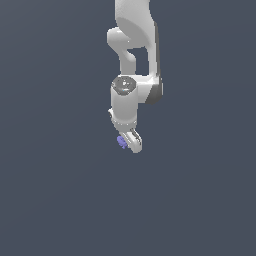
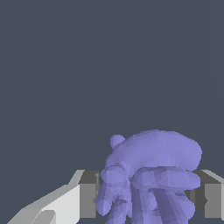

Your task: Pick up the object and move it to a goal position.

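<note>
The white arm [image 1: 132, 60] reaches down from the top of the exterior view, bent at the wrist, with nothing but flat grey-blue behind it; whether that is a surface or plain background cannot be told. At its lower end the gripper [image 1: 129, 142] carries the object [image 1: 121, 142], a small violet-blue lump showing on the exterior view's left side of the fingers. In the wrist view the object [image 2: 151, 175] fills the gap, and the jaws are closed on it, one grey pad [image 2: 89, 194] pressed against each flank.

It looks light, being far smaller than the gripper. Its outline is knobbly, with rounded lobes and ridges, so it probably holds its shape under pressure. Those curved faces may let it twist or slip. The broad middle, where the pads sit now, seems the best place to grip.
</note>
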You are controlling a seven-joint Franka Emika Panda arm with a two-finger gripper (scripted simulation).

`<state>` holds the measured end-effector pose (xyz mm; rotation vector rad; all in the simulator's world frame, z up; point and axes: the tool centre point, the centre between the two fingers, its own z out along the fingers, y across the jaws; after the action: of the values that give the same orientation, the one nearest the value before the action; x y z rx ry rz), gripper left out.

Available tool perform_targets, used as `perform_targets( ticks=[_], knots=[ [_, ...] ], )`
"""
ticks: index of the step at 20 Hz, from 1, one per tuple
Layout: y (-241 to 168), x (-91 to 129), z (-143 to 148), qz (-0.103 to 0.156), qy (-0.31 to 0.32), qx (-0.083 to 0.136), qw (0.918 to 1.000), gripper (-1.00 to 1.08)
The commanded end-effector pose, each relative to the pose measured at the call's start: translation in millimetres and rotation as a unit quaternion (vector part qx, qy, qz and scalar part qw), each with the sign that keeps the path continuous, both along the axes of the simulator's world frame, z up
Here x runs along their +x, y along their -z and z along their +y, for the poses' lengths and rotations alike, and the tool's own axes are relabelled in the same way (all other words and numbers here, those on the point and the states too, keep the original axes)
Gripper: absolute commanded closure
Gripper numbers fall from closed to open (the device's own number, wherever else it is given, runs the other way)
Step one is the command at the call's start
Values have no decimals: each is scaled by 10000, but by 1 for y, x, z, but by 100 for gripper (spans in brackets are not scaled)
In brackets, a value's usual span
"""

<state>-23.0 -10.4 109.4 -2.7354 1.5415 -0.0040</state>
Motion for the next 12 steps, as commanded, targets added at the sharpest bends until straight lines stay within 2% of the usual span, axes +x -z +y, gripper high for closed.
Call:
perform_targets(
  ticks=[1,12],
  knots=[
    [-17,11,-17,3,0,-2,10000,108],
    [-90,62,-88,9,-2,-4,10000,108]
  ],
)
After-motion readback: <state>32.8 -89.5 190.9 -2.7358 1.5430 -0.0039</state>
